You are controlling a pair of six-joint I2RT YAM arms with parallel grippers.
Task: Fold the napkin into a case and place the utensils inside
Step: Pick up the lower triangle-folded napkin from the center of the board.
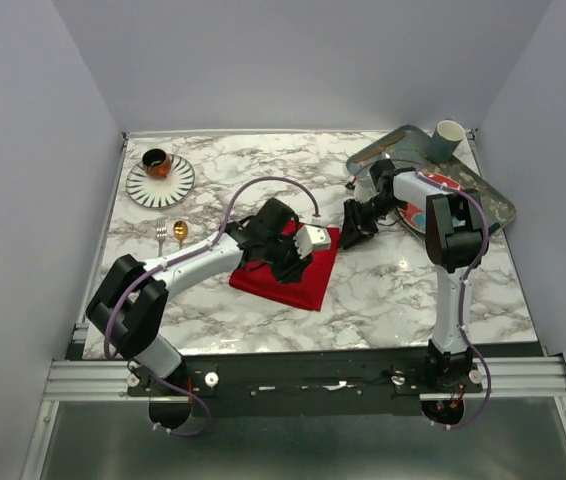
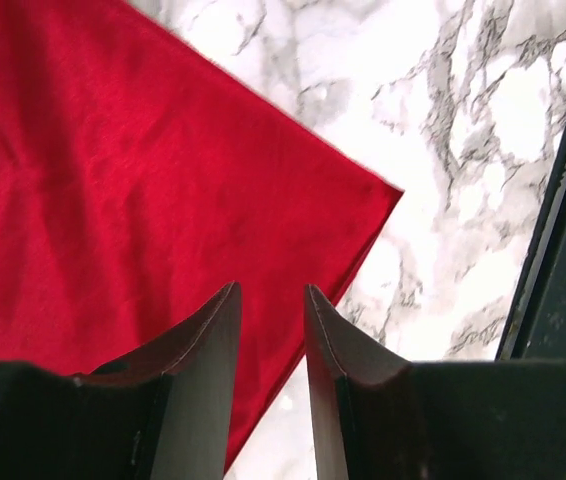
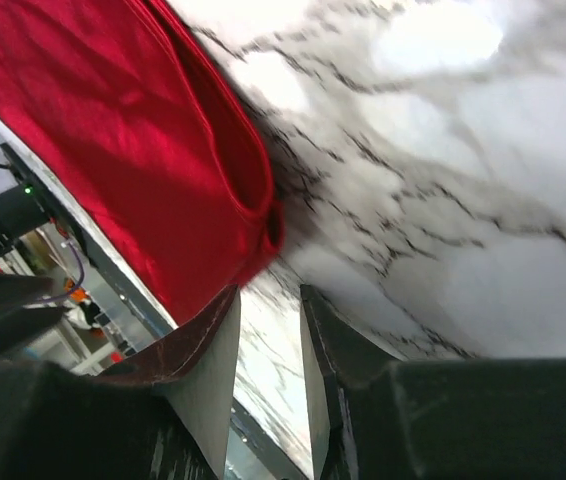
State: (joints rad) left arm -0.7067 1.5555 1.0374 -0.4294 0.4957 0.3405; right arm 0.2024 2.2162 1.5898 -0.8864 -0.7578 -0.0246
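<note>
Two containers stand apart from the bright red cloth napkin, which lies near the middle of the white marble table. Beyond the napkin and to its right is a dark green metal tray. It holds a round red patterned plate, partly hidden under my right arm, and a pale green cup at its far edge. Beyond the napkin to its left is a round black-and-white striped plate with a small copper-brown cup on it. I can see the dark inside of the copper-brown cup.

Just left of the napkin, clear of it, a slim silver fork and a slim gold spoon lie side by side, both running far to near.

From above, the napkin is a four-sided patch skewed to the table edges, with one corner pointing toward the tray. The left arm covers too much for me to tell its long axis. In the right wrist view that corner is doubled over in layers.

My left gripper hangs over the napkin near its edge, jaws slightly apart and holding nothing. My right gripper sits low beside the doubled corner, over bare marble. Its jaws are parted too, with nothing between them.
</note>
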